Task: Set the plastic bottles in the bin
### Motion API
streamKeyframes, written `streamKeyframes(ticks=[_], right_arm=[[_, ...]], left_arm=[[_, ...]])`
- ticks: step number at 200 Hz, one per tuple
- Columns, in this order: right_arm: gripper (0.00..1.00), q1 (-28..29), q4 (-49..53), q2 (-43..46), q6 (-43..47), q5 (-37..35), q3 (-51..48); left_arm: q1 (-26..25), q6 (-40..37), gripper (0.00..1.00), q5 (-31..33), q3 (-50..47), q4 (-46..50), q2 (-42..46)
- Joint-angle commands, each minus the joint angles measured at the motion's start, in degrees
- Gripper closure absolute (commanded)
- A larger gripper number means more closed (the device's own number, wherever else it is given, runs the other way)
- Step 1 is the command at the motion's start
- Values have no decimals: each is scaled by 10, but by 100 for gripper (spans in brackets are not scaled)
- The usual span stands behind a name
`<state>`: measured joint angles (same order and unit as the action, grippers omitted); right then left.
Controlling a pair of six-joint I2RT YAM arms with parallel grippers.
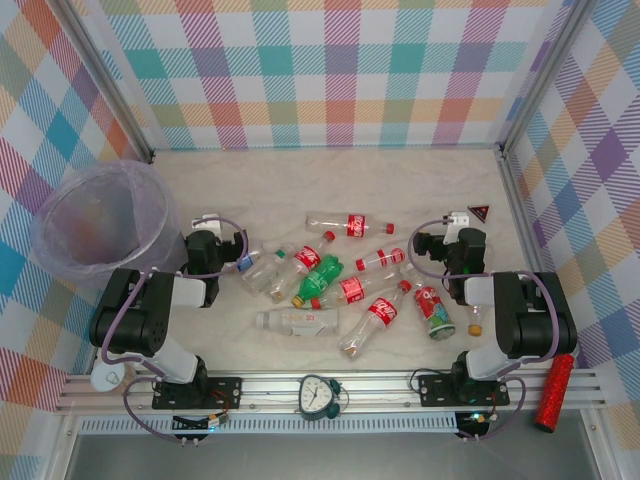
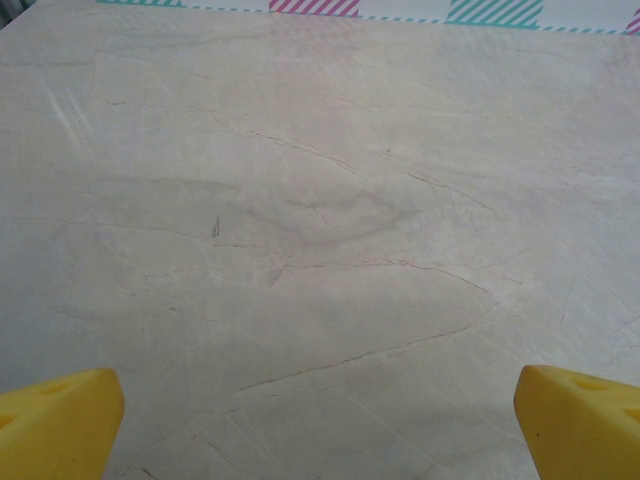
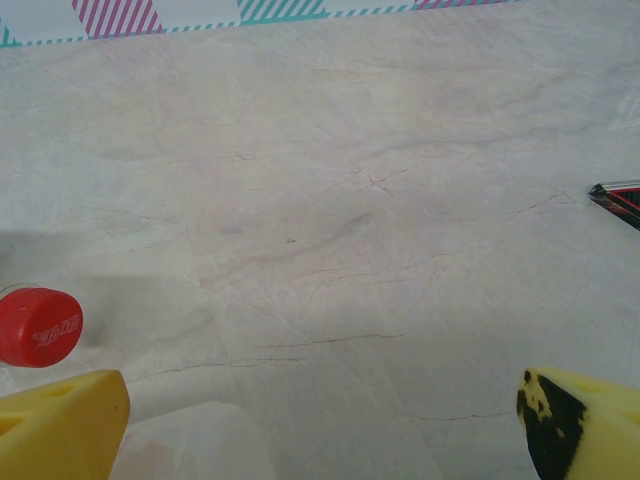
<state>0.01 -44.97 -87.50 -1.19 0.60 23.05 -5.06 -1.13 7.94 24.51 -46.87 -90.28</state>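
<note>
Two hands, both spread wide and holding nothing. My left hand (image 1: 207,224) hangs low over the bare table (image 2: 320,200), its yellow fingertips (image 2: 60,425) far apart with nothing but marbled surface between them. My right hand (image 1: 462,225) is the same: fingers parted, empty, pointing away from my bases. Just off its left fingertip sits a red cap (image 3: 38,325), its top turned toward that hand.

Further out, the bottles (image 1: 330,275) lie in a loose scatter between my two hands, to the right of the left one and to the left of the right one, most of them a little back toward my bases. All are on their sides. The nearest bottle (image 1: 262,262) to my left hand lies just to its right and slightly behind it, its long axis running roughly crosswise to the way my fingers point.

The bin (image 1: 48,205) stands just beside my left hand, on its left, and well apart from my right hand, with the whole scatter in between.

I judge the left arm the better placed. It would swing right and back, turn the wrist so the fingers straddle that bottle across its narrow width, then carry it the short way left to the bin.
</note>
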Motion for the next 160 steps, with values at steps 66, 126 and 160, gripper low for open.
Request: streamKeyframes(ticks=[66,126,160], right_arm=[[1,2,76,29,1,2,46],[1,1,620,164,-142,-91,272],[1,-14,884,162,-202,-157,351]], left_arm=[[8,-4,0,-5,3,6,8],[-28,13,0,22,211,385,107],[-101,53,0,78,336,572,91]])
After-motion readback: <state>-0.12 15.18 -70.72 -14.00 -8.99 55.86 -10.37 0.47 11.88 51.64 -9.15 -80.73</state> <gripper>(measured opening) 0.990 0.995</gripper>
